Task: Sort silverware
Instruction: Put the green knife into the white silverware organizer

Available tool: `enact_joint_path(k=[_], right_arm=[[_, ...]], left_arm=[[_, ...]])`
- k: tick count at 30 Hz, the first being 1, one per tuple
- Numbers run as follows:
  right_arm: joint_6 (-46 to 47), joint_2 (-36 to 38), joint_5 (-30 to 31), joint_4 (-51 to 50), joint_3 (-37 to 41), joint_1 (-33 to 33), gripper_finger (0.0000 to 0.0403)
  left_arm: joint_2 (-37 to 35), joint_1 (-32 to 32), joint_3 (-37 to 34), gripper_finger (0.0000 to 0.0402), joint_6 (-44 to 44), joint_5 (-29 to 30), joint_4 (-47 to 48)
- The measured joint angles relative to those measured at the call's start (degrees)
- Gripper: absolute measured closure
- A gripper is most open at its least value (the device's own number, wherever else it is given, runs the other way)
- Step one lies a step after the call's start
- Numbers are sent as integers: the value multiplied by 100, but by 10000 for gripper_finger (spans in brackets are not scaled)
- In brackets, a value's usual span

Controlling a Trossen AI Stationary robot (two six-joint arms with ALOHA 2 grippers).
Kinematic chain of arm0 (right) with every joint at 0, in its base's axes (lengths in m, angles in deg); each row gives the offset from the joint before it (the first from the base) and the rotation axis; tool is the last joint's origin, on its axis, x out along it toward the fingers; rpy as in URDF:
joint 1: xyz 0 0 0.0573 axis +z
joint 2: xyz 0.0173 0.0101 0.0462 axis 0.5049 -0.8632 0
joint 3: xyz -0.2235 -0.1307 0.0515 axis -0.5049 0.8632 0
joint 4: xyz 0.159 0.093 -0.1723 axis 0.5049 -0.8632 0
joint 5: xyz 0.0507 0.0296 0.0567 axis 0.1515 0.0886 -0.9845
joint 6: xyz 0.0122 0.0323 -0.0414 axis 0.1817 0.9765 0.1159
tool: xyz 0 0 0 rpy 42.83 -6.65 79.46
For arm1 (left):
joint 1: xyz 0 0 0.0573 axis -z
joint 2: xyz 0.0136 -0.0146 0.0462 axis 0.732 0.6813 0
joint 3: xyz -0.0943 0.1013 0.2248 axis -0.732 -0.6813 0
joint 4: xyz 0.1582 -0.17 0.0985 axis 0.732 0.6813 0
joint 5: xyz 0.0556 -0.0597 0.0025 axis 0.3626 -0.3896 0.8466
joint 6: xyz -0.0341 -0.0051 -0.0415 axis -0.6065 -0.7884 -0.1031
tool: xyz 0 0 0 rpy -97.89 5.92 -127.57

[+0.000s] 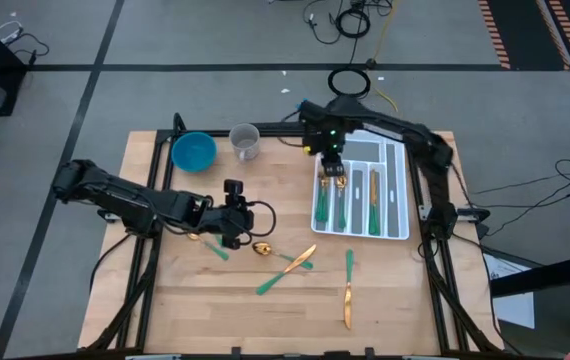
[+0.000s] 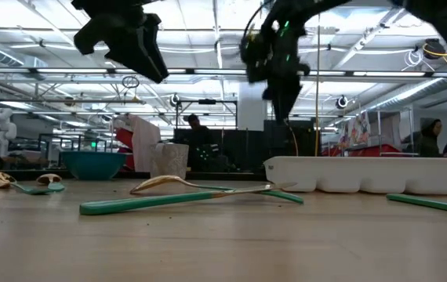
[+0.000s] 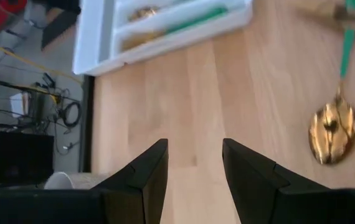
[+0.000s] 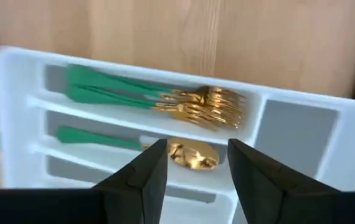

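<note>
A: While both arms hung over the table [image 1: 165, 300], how did things lie, biggest first?

B: The white tray [image 1: 397, 190] sat at the table's right side. Green-handled forks [image 4: 165, 98] filled its leftmost slot as seen from above, a spoon [image 4: 190, 154] lay in the next slot, and more pieces [image 1: 374, 196] lay in a slot further right.

A: And the arms?

B: The right gripper [image 1: 332, 158] hovered over the tray's far end, just above the spoon, its fingers [image 4: 149, 171] parted and holding nothing. The left gripper [image 1: 233, 222] hung over the middle of the table, fingers [image 3: 149, 171] also apart and empty.

A: Smaller things?

B: A blue bowl [image 1: 194, 151] and a clear cup [image 1: 245, 141] stood side by side at the far edge.

A: Loose silverware?

B: A spoon [image 1: 262, 247] lay just beside the left gripper, another piece [image 1: 210, 246] close by, two crossed pieces [image 1: 290, 268] nearer the front, and one more [image 1: 348, 285] toward the right, all well apart from the tray.
</note>
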Motion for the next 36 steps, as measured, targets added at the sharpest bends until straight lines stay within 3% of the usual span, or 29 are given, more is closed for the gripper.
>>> enact_joint_path(k=[4, 6, 11, 16, 21, 24, 29, 36], right_arm=[[282, 825, -411, 8, 0, 169, 236], [404, 1248, -503, 25, 0, 295, 234], [878, 2293, -484, 32, -2, 767, 234], [1673, 3113, -467, 26, -2, 1411, 234], [2499, 3567, 239, 93, 327, 2365, 234], [2985, 3622, 660, 222, 1027, 2992, 234], [3477, 3620, 733, 1014, 2811, 3835, 234], [3743, 3609, 720, 3057, 5143, 4337, 234]], left_arm=[[-257, -10, -13, 242, 13, -55, -250], [-538, -12, -239, 242, 140, -230, -829], [-1548, -91, -1525, 242, 379, -300, -2417], [-2246, -307, -2574, 242, -352, -307, -3030], [-2034, -319, -2785, 242, -961, -705, -3192], [-1925, -242, -2798, 242, -1058, -843, -3368], [-1948, -86, -2787, 242, -918, -966, -3719], [-1972, -68, -2787, 242, -940, -974, -3743]])
